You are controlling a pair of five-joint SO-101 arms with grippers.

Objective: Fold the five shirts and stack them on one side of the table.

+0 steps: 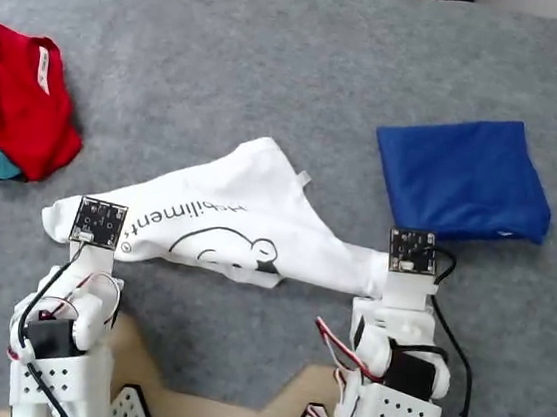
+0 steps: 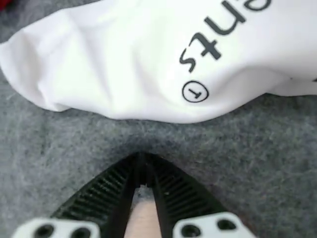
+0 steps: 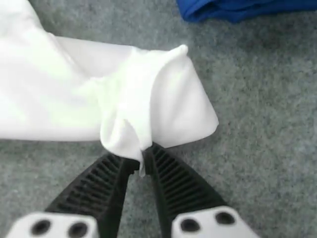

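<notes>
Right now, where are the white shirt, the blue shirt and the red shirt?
white shirt (image 1: 228,225), high view, its printed middle.
blue shirt (image 1: 461,177), high view, middle of folded top.
red shirt (image 1: 19,103), high view, middle of bunched cloth.

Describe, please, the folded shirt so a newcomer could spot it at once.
On the grey table, look just beyond the right arm. The blue shirt lies there, a neat folded rectangle, unlike the spread white shirt beside it and the crumpled red shirt at the opposite edge.
</notes>
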